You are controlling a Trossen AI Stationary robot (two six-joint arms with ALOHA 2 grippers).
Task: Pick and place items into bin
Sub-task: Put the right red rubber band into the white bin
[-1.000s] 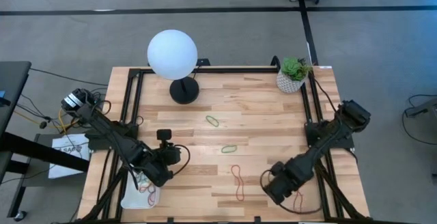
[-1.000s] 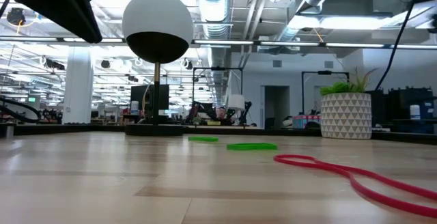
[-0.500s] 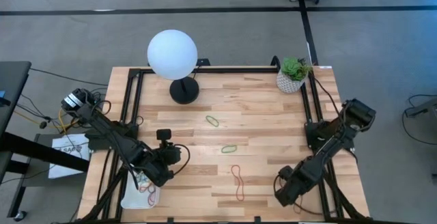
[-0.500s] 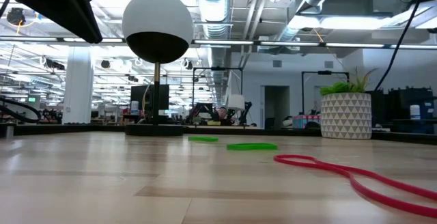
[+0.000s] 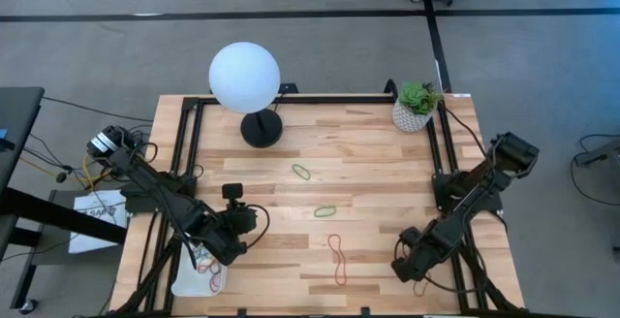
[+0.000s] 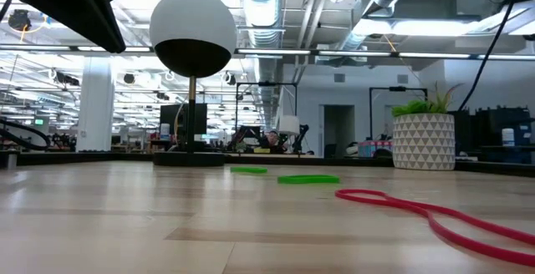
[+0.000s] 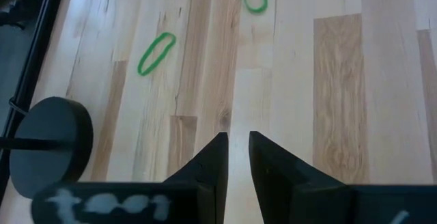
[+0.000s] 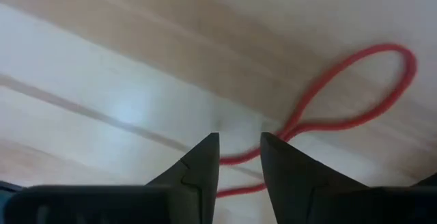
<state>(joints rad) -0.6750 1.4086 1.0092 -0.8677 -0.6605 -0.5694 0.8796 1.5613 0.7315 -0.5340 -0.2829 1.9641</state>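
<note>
On the pale wooden plank surface (image 5: 368, 163) I see a white globe lamp (image 5: 244, 77) and a potted green plant (image 5: 416, 105) at the far edge. My left end effector (image 7: 237, 157), slightly parted and empty, hangs beside the small white shallow bin (image 5: 191, 277), near two green rubber bands (image 7: 156, 52). My right end effector (image 8: 239, 157), released, hovers over a red twisted rubber band (image 8: 341, 108). Only the low view shows the workshop room.

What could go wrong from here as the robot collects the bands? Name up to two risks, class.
1. The right gripper sits low over a thin red band lying flat on the table; its narrowly parted fingertips could slide over it.
2. The left gripper is near the bin at the table edge and could nudge it.
</note>
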